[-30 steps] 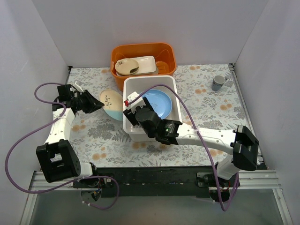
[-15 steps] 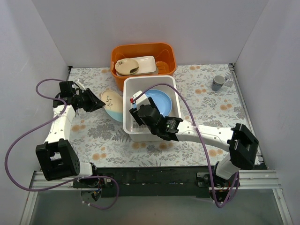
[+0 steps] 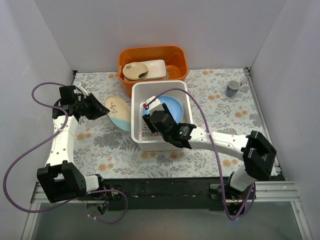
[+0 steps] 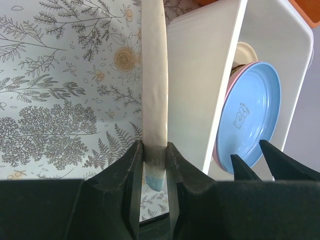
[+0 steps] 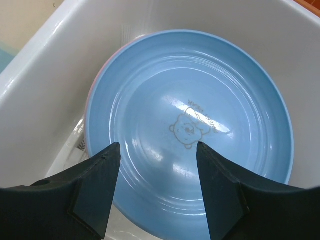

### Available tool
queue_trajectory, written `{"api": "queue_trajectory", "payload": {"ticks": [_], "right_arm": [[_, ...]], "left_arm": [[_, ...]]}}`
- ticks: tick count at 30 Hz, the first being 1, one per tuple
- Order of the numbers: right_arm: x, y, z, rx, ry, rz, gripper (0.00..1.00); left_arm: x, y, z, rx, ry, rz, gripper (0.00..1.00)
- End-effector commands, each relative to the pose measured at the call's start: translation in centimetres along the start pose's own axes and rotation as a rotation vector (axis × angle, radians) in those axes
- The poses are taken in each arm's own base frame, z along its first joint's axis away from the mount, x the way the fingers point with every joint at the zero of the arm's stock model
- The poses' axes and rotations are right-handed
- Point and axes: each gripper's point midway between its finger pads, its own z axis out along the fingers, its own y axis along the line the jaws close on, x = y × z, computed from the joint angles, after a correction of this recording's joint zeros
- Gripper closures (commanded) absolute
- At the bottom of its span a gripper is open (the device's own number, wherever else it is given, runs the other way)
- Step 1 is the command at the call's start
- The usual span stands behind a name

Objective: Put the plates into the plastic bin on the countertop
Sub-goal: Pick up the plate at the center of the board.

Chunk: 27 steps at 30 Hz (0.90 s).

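The bench, a flat print of leaves and flowers, carries the white plastic bin, which is smooth-walled with rounded corners. Over the last second the right pincer has pushed deeper into it. It now hangs spread and empty above the glossy light blue plate, which lies in the bin over a pink plate. I judge that plate delivered. The cream plate, matte and thin-rimmed, is outside the bin, edge-on just beside its left wall, pinched by the left pincer.

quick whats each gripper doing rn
Left gripper: shut on the rim of the cream leaf-sprig plate.
Right gripper: open, empty, over the light blue plate in the plastic bin.
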Motion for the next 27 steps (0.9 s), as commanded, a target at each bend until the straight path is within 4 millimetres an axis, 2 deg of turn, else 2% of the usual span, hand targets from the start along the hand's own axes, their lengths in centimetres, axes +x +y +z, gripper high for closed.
{"api": "queue_trajectory", "payload": {"ticks": [1, 5, 12, 16, 21, 25, 27], "right_arm": [[-0.8, -0.6, -0.2, 0.007, -0.027, 0.045, 0.3], [-0.3, -1.0, -0.1, 0.013, -0.018, 0.045, 0.3], [0.3, -1.9, 0.0, 0.031, -0.006, 0.066, 0.3], [0.5, -2.5, -0.1, 0.039, -0.003, 0.08, 0.31], [0.8, -2.9, -0.2, 0.041, 0.0, 0.093, 0.3], [1.0, -3.2, -0.2, 0.045, 0.004, 0.099, 0.31], [1.0, -3.4, -0.2, 0.045, 0.002, 0.102, 0.31]], "left_arm": [[-2.4, -4.3, -3.5, 0.108, -0.12, 0.079, 1.0], [-2.8, -4.0, -4.1, 0.065, -0.141, 0.083, 1.0], [-4.8, -6.5, -6.9, 0.082, -0.208, 0.109, 1.0], [-5.3, -7.5, -7.9, 0.093, -0.223, 0.11, 1.0], [-5.9, -7.6, -8.6, 0.068, -0.243, 0.125, 1.0], [-6.6, -8.2, -9.5, 0.068, -0.27, 0.131, 1.0], [-7.3, -9.2, -10.5, 0.08, -0.299, 0.146, 1.0]]}}
